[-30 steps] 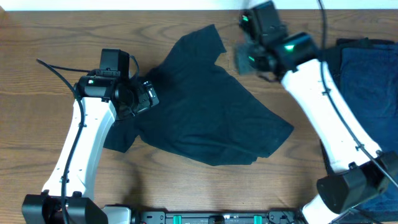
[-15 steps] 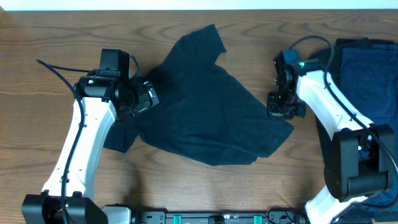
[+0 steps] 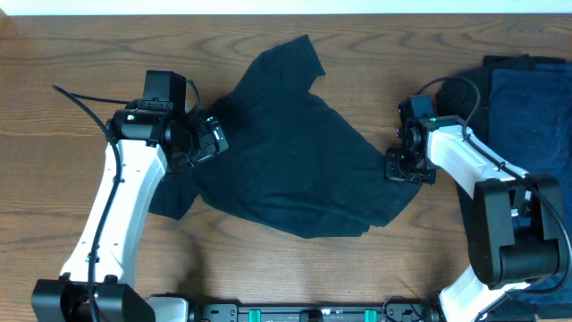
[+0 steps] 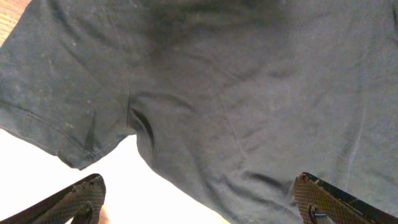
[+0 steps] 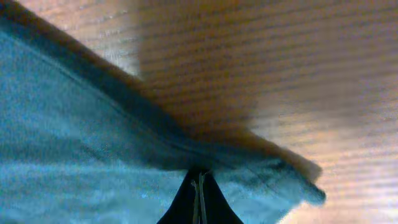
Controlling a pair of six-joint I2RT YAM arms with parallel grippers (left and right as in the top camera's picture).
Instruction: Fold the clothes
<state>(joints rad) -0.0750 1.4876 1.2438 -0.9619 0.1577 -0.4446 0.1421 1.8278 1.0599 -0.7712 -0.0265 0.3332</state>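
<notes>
A black T-shirt (image 3: 295, 152) lies spread and rumpled on the wooden table. It fills the left wrist view (image 4: 236, 93) and shows bluish in the right wrist view (image 5: 74, 168). My left gripper (image 3: 211, 139) hangs over the shirt's left side near a sleeve, with its jaws (image 4: 202, 202) wide open and empty. My right gripper (image 3: 407, 167) is low at the shirt's right corner. Its fingers (image 5: 199, 190) are pressed together on the hem there. A pile of navy and black clothes (image 3: 527, 98) lies at the right edge.
The brown wooden table (image 3: 54, 179) shows bare wood on the left and along the front. The right arm's white links (image 3: 465, 156) stretch between the shirt and the pile. A black bar (image 3: 304, 313) runs along the front edge.
My right arm has swung from the far back down to the shirt's right corner and settled there. The left arm and the shirt have not moved.
</notes>
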